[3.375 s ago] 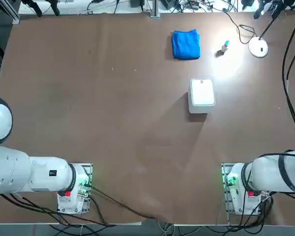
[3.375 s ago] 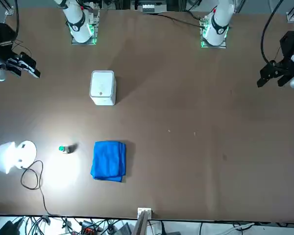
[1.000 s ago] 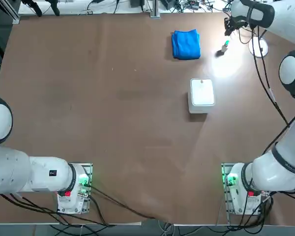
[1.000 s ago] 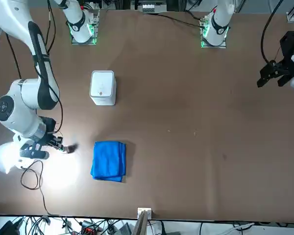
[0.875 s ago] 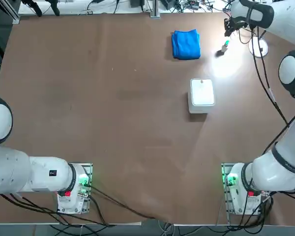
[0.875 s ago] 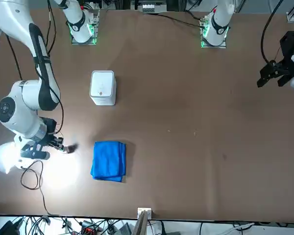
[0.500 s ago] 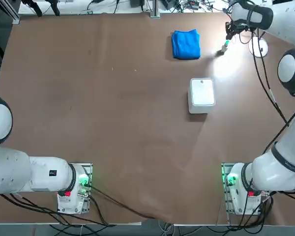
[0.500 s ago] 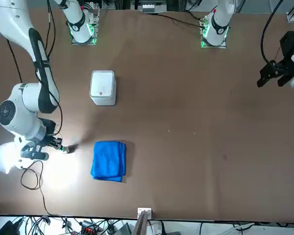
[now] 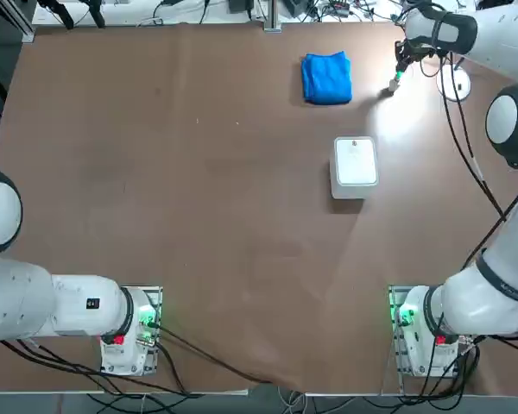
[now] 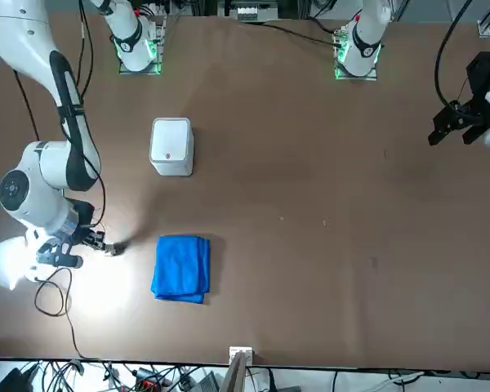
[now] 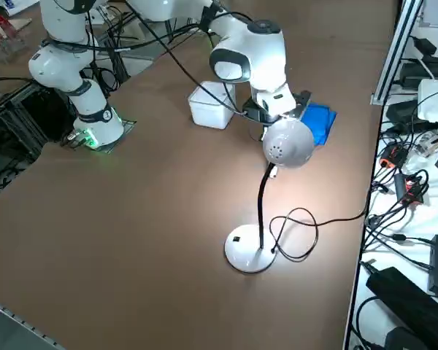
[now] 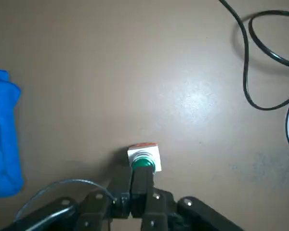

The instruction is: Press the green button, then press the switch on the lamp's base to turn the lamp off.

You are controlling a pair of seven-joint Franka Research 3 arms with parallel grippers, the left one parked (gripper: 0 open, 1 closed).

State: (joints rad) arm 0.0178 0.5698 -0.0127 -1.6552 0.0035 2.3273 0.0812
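Observation:
The green button (image 12: 143,162), a tiny green cap on a pale body, stands on the table between the blue cloth and the lamp. My right gripper (image 12: 136,179) is shut, its joined fingertips right at the cap's edge. From overhead the gripper (image 9: 400,71) hangs just over the button (image 9: 394,84). The lamp is lit, with its head (image 11: 287,144) above a bright patch of table. Its flat white round base (image 11: 250,252) carries the small dark switch (image 11: 236,238). That base (image 9: 454,84) lies just to the right of my gripper, apart from it.
A folded blue cloth (image 9: 326,78) lies left of the button. A white rounded-square box (image 9: 355,166) sits nearer the robot. The lamp's black cord (image 11: 306,233) loops on the table beside the base. Cables line the far table edge.
Three seconds ago my right arm was out over the table's right edge; it has since reached the button. Over the last second the shut gripper has eased closer onto it.

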